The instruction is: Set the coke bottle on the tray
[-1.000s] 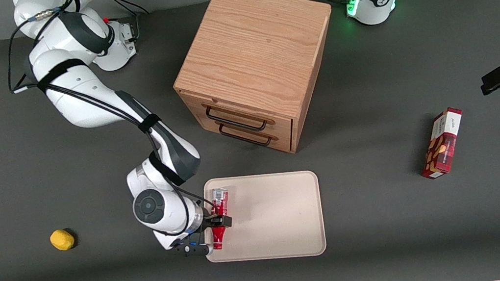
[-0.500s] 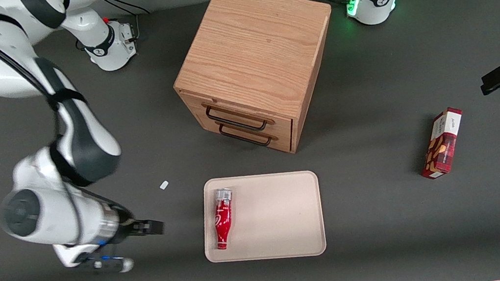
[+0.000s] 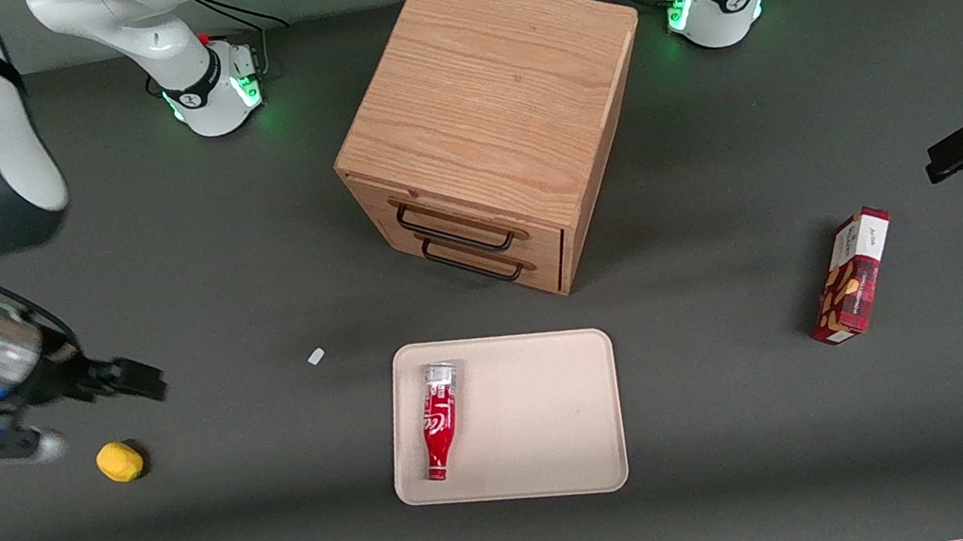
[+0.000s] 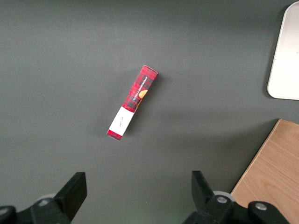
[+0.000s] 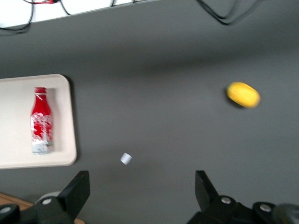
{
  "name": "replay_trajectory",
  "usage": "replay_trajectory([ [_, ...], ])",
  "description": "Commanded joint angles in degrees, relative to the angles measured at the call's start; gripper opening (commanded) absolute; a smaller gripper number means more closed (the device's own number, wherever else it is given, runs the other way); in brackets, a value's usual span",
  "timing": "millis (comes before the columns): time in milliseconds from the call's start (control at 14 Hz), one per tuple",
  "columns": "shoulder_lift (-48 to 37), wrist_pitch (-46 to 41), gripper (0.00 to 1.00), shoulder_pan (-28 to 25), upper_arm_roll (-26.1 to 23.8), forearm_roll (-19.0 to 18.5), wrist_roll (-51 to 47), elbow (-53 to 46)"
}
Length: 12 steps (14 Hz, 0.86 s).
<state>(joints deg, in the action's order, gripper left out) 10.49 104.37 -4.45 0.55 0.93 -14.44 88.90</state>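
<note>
The small red coke bottle with white lettering and a clear silvery base [image 3: 439,420] lies on its side on the large flat cream tray with rounded corners [image 3: 544,433], inside the low rim and near the tray edge toward the working arm's end of the bench [image 3: 249,248]. In the front view it shows just below the frame's centre, cap end nearer the front camera and base pointing toward the oak-coloured wooden drawer cabinet [image 3: 489,126]. Resting flat, it has no height to topple from, and the rim should check any roll, so the placement looks complete as it lies.

The black two-finger end effector [image 3: 125,378] sits at the left edge of the front view, well apart from the tray, above the bare bench and near the small yellow rounded object [image 3: 120,461]. Its fingers are spread wide and hold nothing, which fits a release already made. In the wrist view both bottle [image 5: 40,120] and tray [image 5: 63,116] appear well clear of the fingers. A tiny white scrap [image 3: 316,356] lies between end effector and tray. The red rectangular snack box [image 3: 853,275] stands toward the parked arm's end, untouched.
</note>
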Motion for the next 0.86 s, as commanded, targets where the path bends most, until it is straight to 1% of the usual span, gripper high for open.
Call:
replay_trajectory([
  [0, -11.44, -2.21, 1.0, -0.48, 3.05, 1.54, 2.3, 11.12],
  [214, -14.18, -6.71, 1.0, -0.48, 5.16, 1.54, 6.17, 10.51],
  [571, -13.92, -8.57, 1.0, -0.48, 5.25, 1.45, 5.73, 8.23],
  [714, -13.22, -9.27, 1.0, -0.56, 5.34, 0.31, 6.26, 6.48],
  [786, -12.78, -10.92, 1.0, -0.56, 5.34, 0.04, 6.17, 5.51],
])
